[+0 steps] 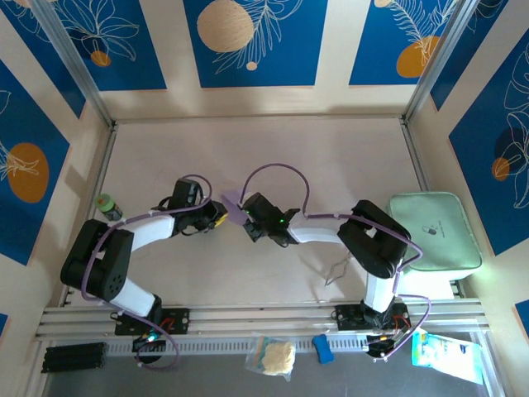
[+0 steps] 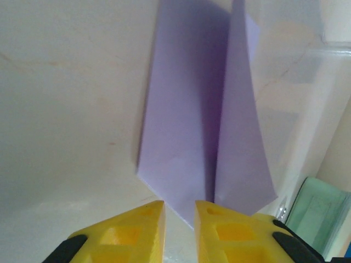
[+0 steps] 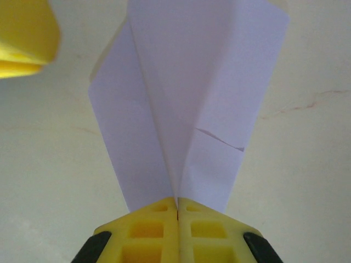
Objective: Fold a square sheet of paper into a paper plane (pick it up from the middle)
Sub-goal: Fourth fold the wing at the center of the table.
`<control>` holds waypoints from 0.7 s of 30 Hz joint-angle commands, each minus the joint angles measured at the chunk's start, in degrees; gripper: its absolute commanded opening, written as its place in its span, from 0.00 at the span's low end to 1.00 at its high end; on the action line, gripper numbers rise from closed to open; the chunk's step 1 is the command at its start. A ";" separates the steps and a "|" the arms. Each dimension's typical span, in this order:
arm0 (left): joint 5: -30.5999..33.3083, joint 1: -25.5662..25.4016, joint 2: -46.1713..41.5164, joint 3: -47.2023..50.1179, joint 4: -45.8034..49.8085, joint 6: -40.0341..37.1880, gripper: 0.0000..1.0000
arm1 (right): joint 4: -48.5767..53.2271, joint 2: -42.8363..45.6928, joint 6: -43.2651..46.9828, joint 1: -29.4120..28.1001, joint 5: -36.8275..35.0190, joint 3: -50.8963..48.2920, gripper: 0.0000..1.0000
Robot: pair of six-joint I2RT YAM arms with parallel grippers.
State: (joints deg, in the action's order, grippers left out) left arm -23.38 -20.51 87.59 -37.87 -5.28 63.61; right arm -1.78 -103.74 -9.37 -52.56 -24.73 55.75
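The lavender paper plane (image 1: 234, 205) is folded into a narrow dart with two wings rising from a centre crease (image 3: 186, 98). My right gripper (image 3: 177, 201) is shut on the bottom of that crease, and it sits mid-table in the top view (image 1: 248, 217). My left gripper (image 1: 221, 213) faces it from the left. Its yellow fingers (image 2: 180, 211) stand a narrow gap apart, open, with a pointed corner of the plane (image 2: 186, 109) just in front of the gap. One left fingertip (image 3: 24, 38) shows at the top left of the right wrist view.
A mint-green tray (image 1: 434, 231) sits at the right edge and also appears in the left wrist view (image 2: 318, 208). A small green bottle (image 1: 107, 207) stands at the left wall. A thin wire shape (image 1: 337, 271) lies near the right arm's base.
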 commanded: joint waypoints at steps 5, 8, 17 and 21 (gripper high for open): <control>-2.05 -1.20 4.16 -0.88 -5.05 1.69 0.19 | -3.60 2.89 0.22 1.54 7.40 -2.48 0.04; -1.73 -1.28 4.95 -1.70 -4.79 1.68 0.18 | -3.76 3.10 0.64 1.58 7.65 -2.63 0.04; -1.26 -1.90 7.02 -1.81 -2.49 1.26 0.18 | -3.56 2.65 1.28 1.49 6.52 -2.40 0.06; -1.06 -2.06 7.70 -1.69 -1.68 0.99 0.20 | -3.14 2.15 1.96 1.21 5.53 -2.00 0.09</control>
State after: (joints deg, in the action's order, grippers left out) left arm -24.38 -22.00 94.19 -38.92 -8.45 64.66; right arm -4.73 -102.80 -8.64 -51.16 -18.85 53.56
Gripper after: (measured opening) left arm 0.194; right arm 0.084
